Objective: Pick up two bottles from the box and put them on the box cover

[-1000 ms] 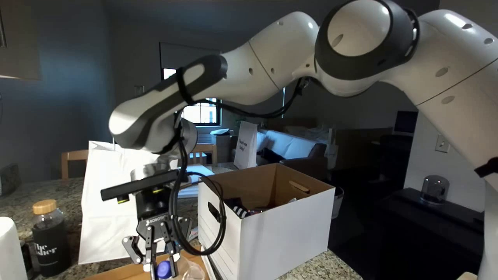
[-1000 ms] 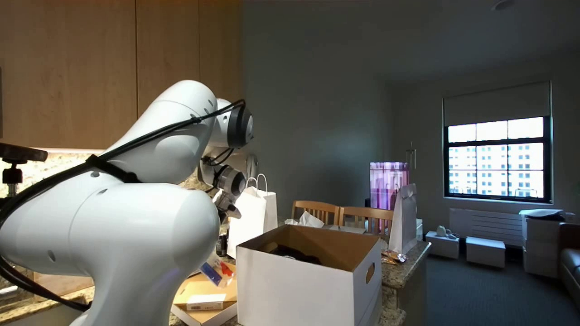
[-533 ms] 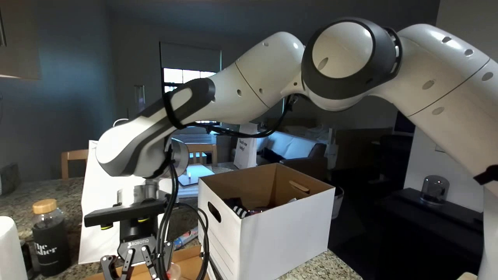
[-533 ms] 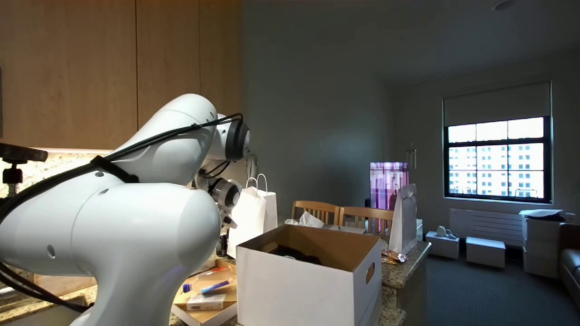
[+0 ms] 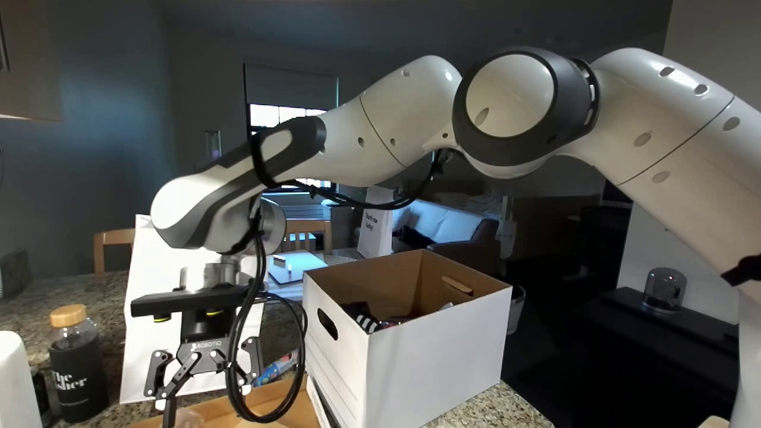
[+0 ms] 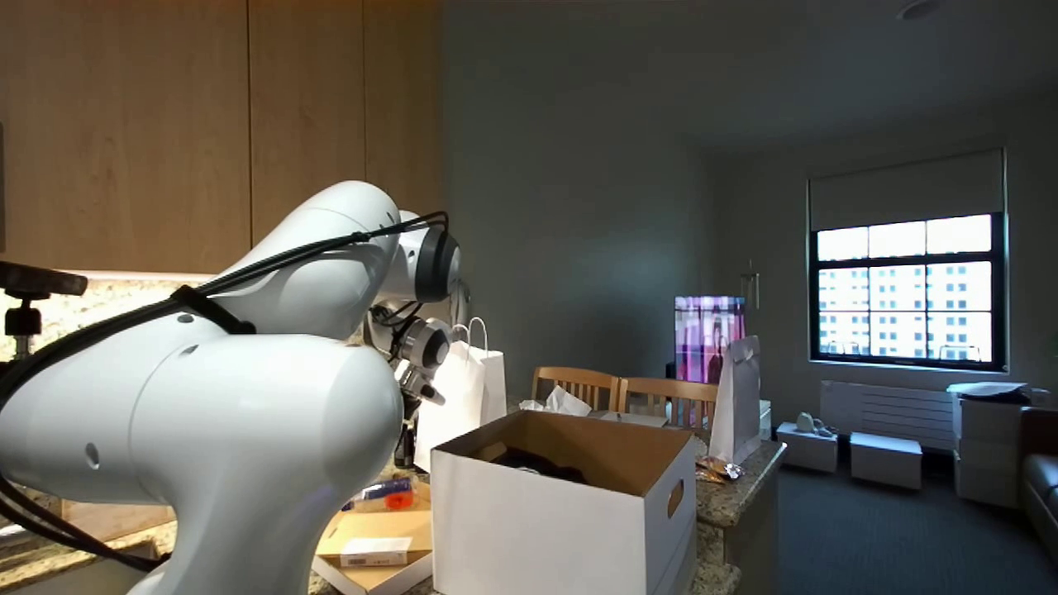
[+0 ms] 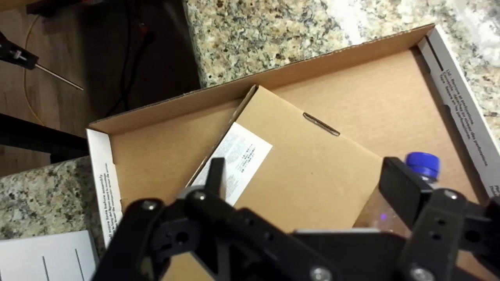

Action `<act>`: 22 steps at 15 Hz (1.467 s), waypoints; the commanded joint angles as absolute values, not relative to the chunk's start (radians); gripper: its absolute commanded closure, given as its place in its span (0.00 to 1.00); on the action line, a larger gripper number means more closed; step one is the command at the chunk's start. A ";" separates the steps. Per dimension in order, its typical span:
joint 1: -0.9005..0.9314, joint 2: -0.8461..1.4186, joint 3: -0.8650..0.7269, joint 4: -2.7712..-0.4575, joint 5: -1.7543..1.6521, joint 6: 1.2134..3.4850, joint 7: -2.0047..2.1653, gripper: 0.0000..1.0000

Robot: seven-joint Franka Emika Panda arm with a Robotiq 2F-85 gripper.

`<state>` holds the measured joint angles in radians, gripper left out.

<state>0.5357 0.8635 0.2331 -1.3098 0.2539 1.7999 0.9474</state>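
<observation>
While dim room [image 6: 579, 207] spreads behind, speckled granite counter [image 7: 250, 43] bears large white cardboard box [image 5: 440, 356], six o'clock in both exterior views. Black gripper [image 7: 308, 175]: fingers [image 7: 404, 191] wide apart. Clear blue-capped plastic bottle [image 7: 423, 164] in shallow brown cardboard cover [image 7: 375, 101], four o'clock in wrist view, partly hidden behind finger. Dark items [image 6: 541, 464] in box hard to identify.

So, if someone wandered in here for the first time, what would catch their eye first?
Probably the big white robot arm arching across an exterior view, its black gripper hanging open over the brown cardboard lid. Next, perhaps, the large white box beside that lid. Toward the right of the wrist view, a bright blue bottle cap stands out too.
</observation>
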 commanded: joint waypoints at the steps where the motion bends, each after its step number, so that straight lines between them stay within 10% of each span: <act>1: 0.517 0.836 0.230 -1.304 0.265 1.745 0.951 0.00; 22: 0.341 0.380 0.152 -1.676 0.196 1.844 0.664 0.00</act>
